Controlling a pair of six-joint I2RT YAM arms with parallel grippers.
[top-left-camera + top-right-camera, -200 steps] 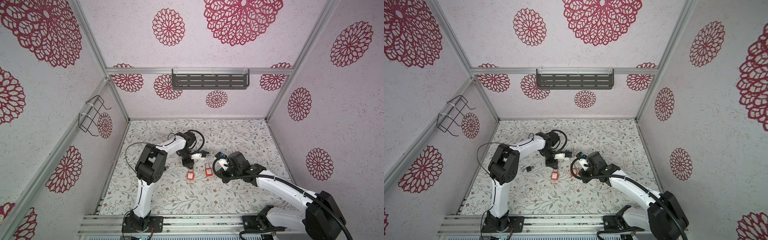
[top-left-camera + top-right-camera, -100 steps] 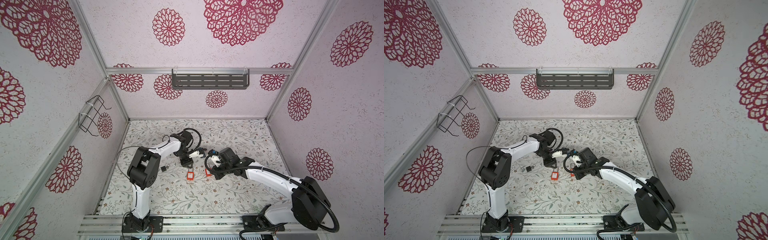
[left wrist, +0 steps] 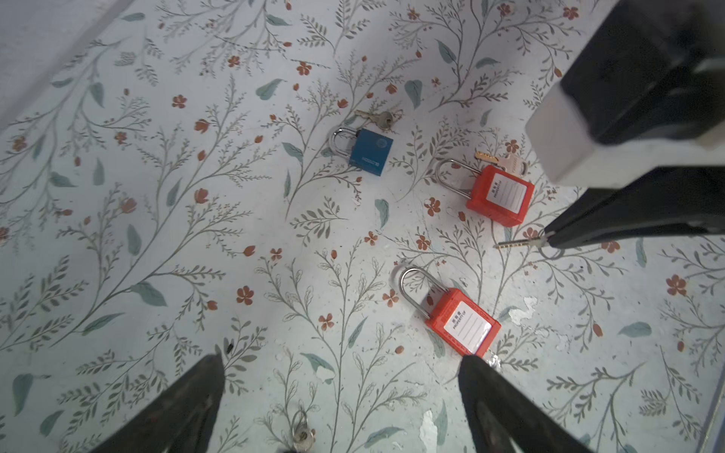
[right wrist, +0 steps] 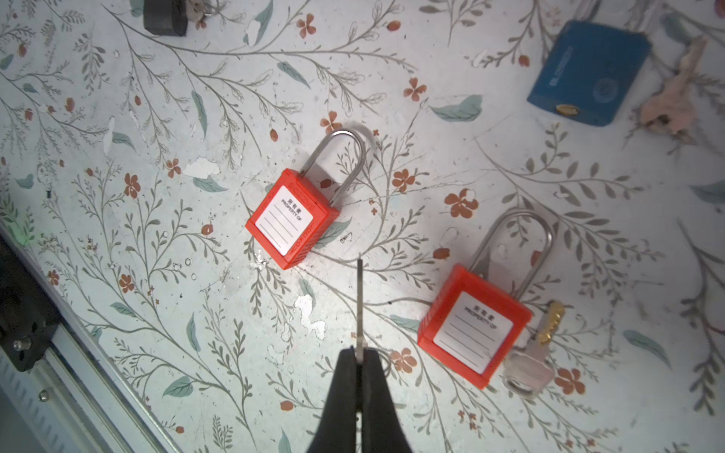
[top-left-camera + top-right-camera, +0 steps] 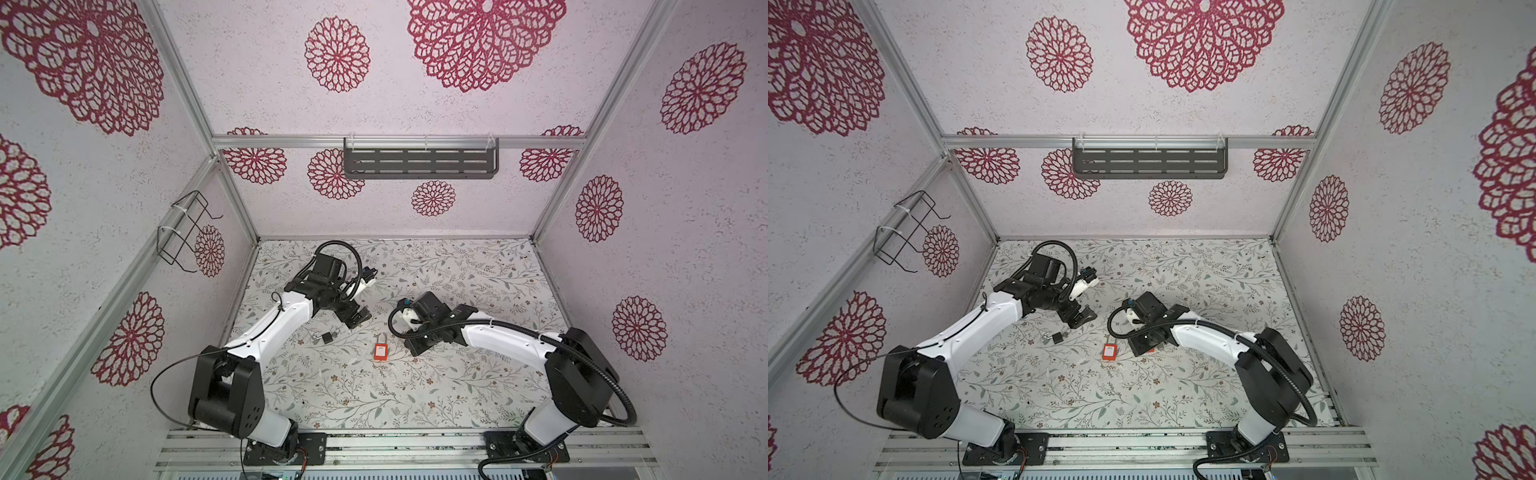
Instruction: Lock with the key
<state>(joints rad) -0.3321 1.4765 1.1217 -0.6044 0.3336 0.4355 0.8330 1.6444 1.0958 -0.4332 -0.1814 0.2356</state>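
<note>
Two red padlocks (image 4: 292, 219) (image 4: 472, 333) lay near one blue padlock (image 4: 588, 74), one black padlock (image 5: 1057, 337) at the reds' nine o'clock. Right gripper (image 4: 359, 362) clenched one key (image 4: 359, 302); left gripper (image 3: 342, 357) hung released.

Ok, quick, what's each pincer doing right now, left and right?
The left pincer is open, holding nothing.
The right pincer is closed on a key.

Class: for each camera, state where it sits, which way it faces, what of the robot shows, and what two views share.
Top views: overhead, facing down on the floral-patterned table; both arms show whole.
Left wrist: on the left arm, facing down; open left claw shows.
Right wrist: on the right arm, facing down; right claw shows, shut on a silver metal key.
Both wrist views share the blue square padlock.
</note>
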